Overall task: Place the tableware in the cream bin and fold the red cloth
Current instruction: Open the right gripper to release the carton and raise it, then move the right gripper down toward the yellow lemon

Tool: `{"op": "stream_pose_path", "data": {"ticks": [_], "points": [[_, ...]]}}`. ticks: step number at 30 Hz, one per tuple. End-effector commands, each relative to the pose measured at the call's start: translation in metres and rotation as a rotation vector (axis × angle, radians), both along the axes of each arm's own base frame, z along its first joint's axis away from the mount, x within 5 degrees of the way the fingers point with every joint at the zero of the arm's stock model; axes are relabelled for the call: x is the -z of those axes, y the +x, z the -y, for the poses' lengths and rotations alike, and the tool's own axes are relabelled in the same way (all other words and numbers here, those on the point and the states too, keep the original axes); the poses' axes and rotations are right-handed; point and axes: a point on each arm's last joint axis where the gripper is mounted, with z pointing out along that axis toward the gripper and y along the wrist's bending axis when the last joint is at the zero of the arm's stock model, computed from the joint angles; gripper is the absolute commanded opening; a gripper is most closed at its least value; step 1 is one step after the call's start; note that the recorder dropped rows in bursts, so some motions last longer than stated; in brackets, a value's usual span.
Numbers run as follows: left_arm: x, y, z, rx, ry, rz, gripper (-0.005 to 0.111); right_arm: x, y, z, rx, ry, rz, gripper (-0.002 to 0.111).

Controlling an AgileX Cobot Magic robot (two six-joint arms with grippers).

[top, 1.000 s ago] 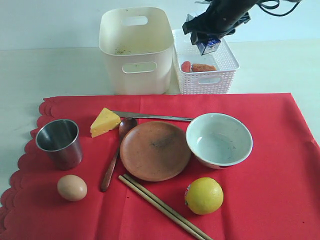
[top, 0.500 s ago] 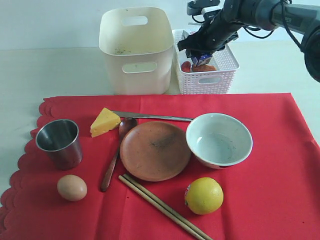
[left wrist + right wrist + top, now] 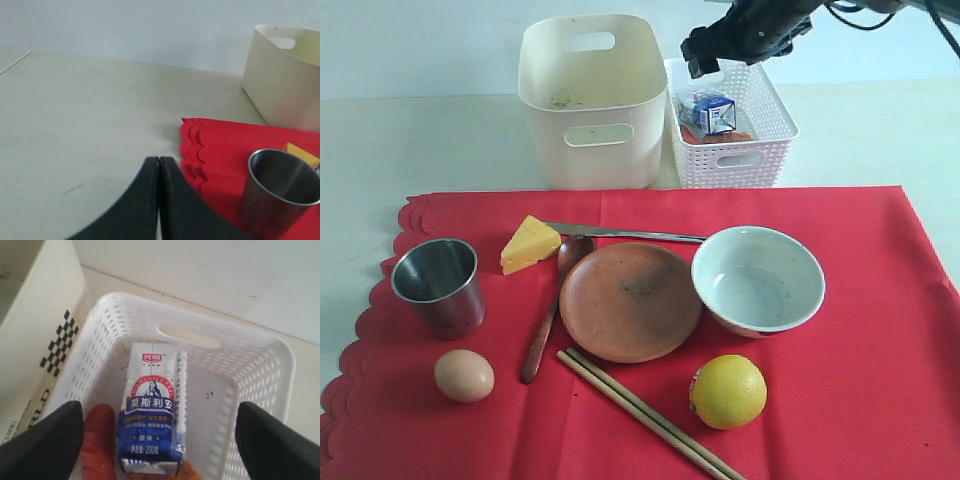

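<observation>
Red cloth [image 3: 880, 380] under steel cup [image 3: 438, 285]; right gripper [image 3: 157, 430] agape above milk carton [image 3: 708, 110], left gripper [image 3: 159, 165] closed

This looks like a robotics lab bench staged as a dining table. A plain pale tabletop [image 3: 420, 140] runs back to a bare pale wall [image 3: 420, 40]. On a red cloth [image 3: 880, 400], single items sit neatly apart like test props: a steel cup [image 3: 438, 285], brown plate [image 3: 630, 302], white bowl [image 3: 758, 280], chopsticks [image 3: 645, 412], cheese wedge [image 3: 529, 244], egg [image 3: 464, 375] and lemon [image 3: 728, 391]. Behind them stand a cream bin [image 3: 592, 100] and a white lattice basket [image 3: 760, 120]. A black robot arm [image 3: 760, 25] trailing cables [image 3: 865, 10] hangs over the basket. The right wrist view shows a black-and-white checker mark [image 3: 57, 342] on the bin's side.
</observation>
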Motion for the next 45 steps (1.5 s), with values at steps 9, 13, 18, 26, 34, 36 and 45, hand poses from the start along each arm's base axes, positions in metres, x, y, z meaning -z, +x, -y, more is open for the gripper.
{"op": "stream_pose_path", "data": {"ticks": [9,13,18,26,34,36,45], "points": [[0.0,0.0,0.0,0.006,-0.002,0.007,0.001,-0.075,-0.035,0.01,0.029,0.001,-0.093,0.076],[0.0,0.0,0.0,0.006,-0.002,0.007,0.001,-0.089,-0.047,0.013,0.038,0.001,-0.143,0.071],[0.0,0.0,0.0,0.006,-0.002,0.007,0.001,-0.118,-0.068,0.017,0.044,0.001,-0.185,0.07],[0.0,0.0,0.0,0.006,-0.002,0.007,0.001,-0.161,-0.1,0.025,0.056,0.022,-0.152,0.07],[0.0,0.0,0.0,0.006,-0.002,0.007,0.001,-0.198,-0.141,0.035,0.04,0.027,-0.092,0.07],[0.0,0.0,0.0,0.006,-0.002,0.007,0.001,-0.205,-0.15,0.037,0.034,0.025,-0.08,0.07],[0.0,0.0,0.0,0.006,-0.002,0.007,0.001,-0.232,-0.198,0.048,0.012,0.023,-0.024,0.07]]}}
